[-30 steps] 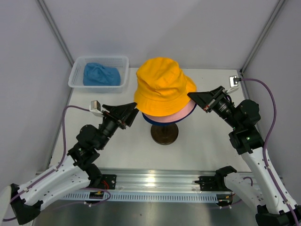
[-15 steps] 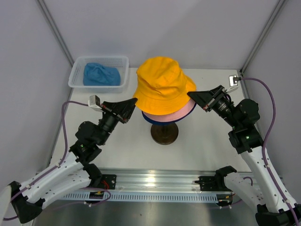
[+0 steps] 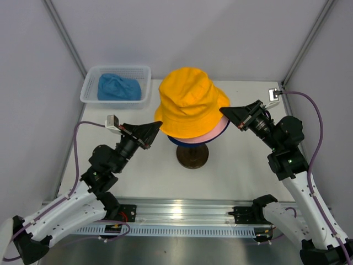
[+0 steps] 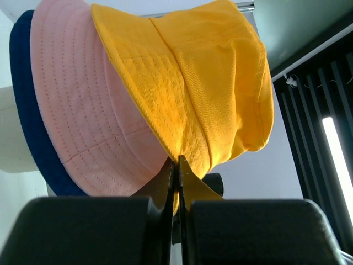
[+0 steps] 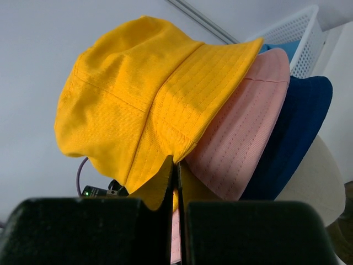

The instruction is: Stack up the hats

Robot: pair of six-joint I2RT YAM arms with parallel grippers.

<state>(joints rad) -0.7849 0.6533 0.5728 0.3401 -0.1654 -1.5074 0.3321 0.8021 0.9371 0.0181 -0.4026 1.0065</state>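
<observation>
L gripper (image 4: 177, 163) now pinching yellow hat (image 4: 193, 83) brim, R gripper (image 5: 177, 165) same

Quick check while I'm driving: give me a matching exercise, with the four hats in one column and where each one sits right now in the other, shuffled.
Hats:
1. yellow-orange hat
2. pink hat
3. dark blue hat
4. light blue hat

Places:
a. lying in the white mesh basket
b. top of the stack
c. lowest of the stack, against the cream head
d. sandwiched between two other hats

Pairs: 1-b, 2-d, 3-c, 4-a
</observation>
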